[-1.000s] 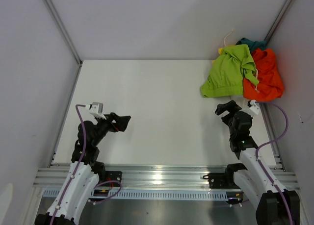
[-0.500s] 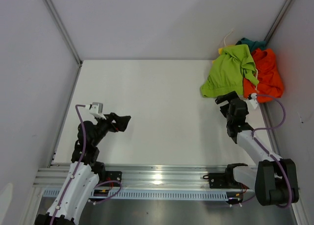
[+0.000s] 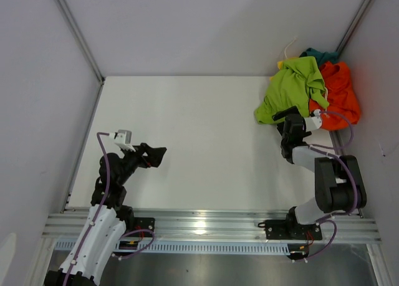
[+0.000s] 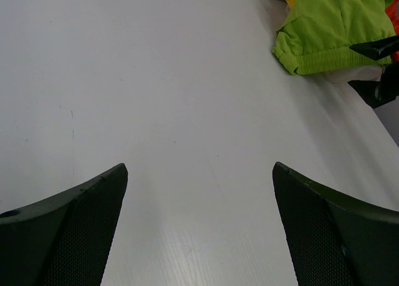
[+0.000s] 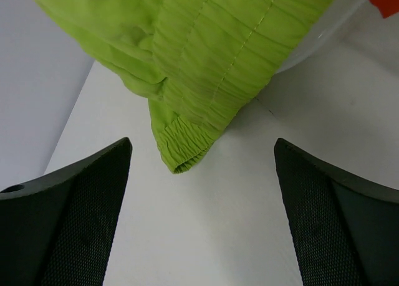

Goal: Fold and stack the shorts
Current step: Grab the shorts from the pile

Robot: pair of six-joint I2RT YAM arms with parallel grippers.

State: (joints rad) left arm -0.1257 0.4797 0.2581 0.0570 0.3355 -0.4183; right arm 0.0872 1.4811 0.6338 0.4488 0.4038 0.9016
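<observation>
Now we see the right end effector [image 3: 287, 116] spread wide at the hem of the lime green shorts [image 3: 290, 90], the left end effector [image 3: 158, 154] equally apart.

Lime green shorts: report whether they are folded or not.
Not folded. The lime green shorts lie crumpled in a loose heap, partly over the orange shorts, their elastic hem bunched in the right wrist view.

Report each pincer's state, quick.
Left pincer: open, holding nothing.
Right pincer: open, holding nothing, at the hem of the lime green shorts.
</observation>
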